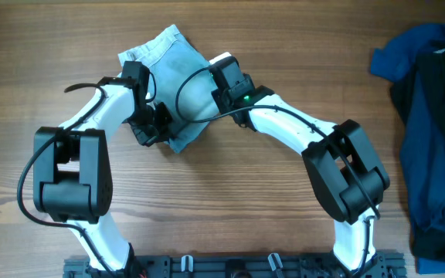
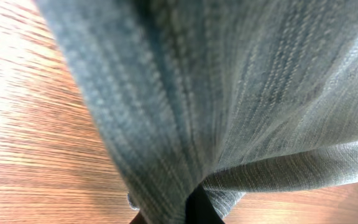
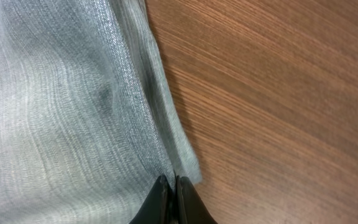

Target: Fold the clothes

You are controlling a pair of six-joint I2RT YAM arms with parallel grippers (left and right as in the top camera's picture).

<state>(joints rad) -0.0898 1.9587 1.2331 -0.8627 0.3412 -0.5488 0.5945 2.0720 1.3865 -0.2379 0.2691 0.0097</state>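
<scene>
Pinching the denim from either side, the left gripper (image 1: pixel 158 123) and right gripper (image 1: pixel 224 99) are both clamped on the jeans (image 1: pixel 178 73), which lie bunched on the wooden table (image 1: pixel 230 201) between the arms. Far off at the right edge sits a dark blue garment (image 1: pixel 423 116), well apart.

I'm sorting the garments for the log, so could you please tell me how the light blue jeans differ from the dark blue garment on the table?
The jeans are pale, faded denim; the dark blue garment is deep blue. The jeans sit bunched compactly near the table's middle, while the dark garment sprawls along the right edge, partly out of frame. Both arms are at the jeans, the left gripper and right gripper shut on the denim; nothing touches the dark garment. Both rest on the wooden table.
</scene>
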